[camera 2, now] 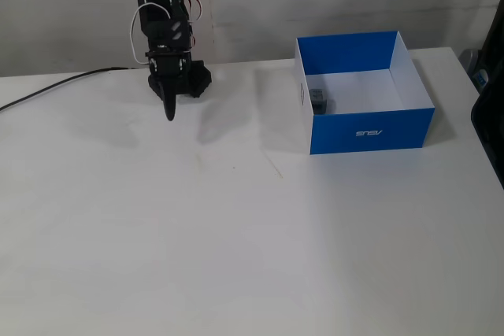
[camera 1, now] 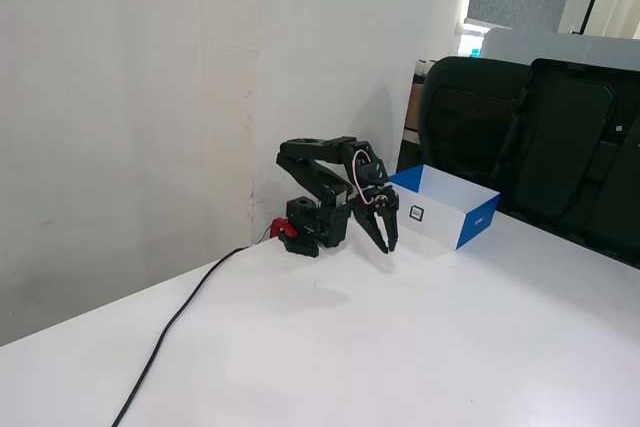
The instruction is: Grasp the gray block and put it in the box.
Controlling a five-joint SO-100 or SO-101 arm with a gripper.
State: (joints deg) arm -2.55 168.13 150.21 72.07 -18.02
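Observation:
The box [camera 2: 394,127] is blue outside and white inside and stands at the right of the table; in a fixed view [camera 1: 445,224] its white side carries a small black square mark. The tiny dark gray block [camera 2: 318,100] lies inside the box, against its left wall. The box wall hides the block in the fixed view taken from the side. My gripper [camera 2: 168,112] hangs folded at the arm's base, well left of the box. It points down at the table, shut and empty. It also shows in a fixed view [camera 1: 389,244], just left of the box.
A black cable [camera 1: 170,322] runs from the arm's base across the table to its front edge. Black chairs [camera 1: 520,137] stand behind the box at the table's far side. A white wall [camera 1: 130,97] is right behind the arm.

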